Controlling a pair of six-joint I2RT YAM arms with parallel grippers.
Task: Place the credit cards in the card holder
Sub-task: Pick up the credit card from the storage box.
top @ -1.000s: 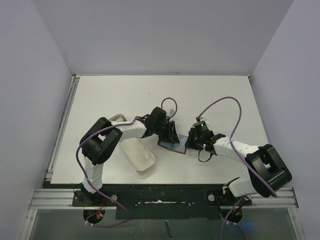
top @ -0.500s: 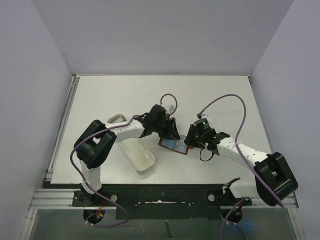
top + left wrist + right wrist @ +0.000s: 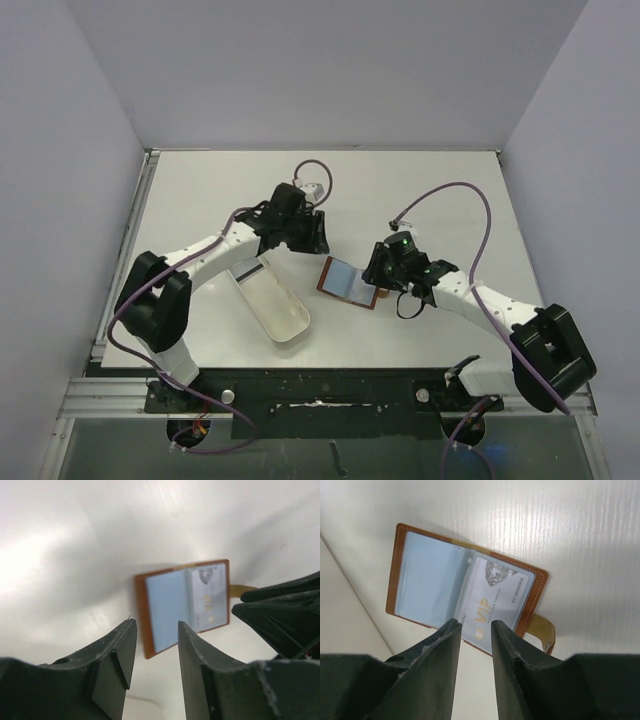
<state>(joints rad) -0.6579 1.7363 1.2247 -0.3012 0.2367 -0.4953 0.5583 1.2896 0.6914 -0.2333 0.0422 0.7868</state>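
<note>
**Both Grippers Let Go; Silver Card Sat in the Holder**

In the top view the left gripper (image 3: 314, 238) had pulled off the card holder (image 3: 350, 283) and stood at about ten o'clock from it, well apart. A second earlier it had been bent right over the holder's far-left edge, so this was a clear retreat. Its jaws stood apart with nothing between them; the left wrist view showed the open card holder beyond the gap.

The right gripper (image 3: 380, 272) remained at the holder's three o'clock edge, much where it had been before, though its jaws had widened. From its own wrist camera they stood parted and empty, hovering over the holder rather than pinching it.

The card holder lay open and flat on the table, no longer covered by the left arm. A bluish-silver credit card (image 3: 495, 600) marked VIP sat inside the clear pocket on the side toward the tab (image 3: 543, 630); the other pocket looked empty. That suggests one card was home and the release was deliberate.

No yellow-orange card could be made out in any view, so I cannot tell whether it was already tucked away or lay elsewhere. The white tray (image 3: 272, 305) rested at eight o'clock from the holder, as it had a second before.
</note>
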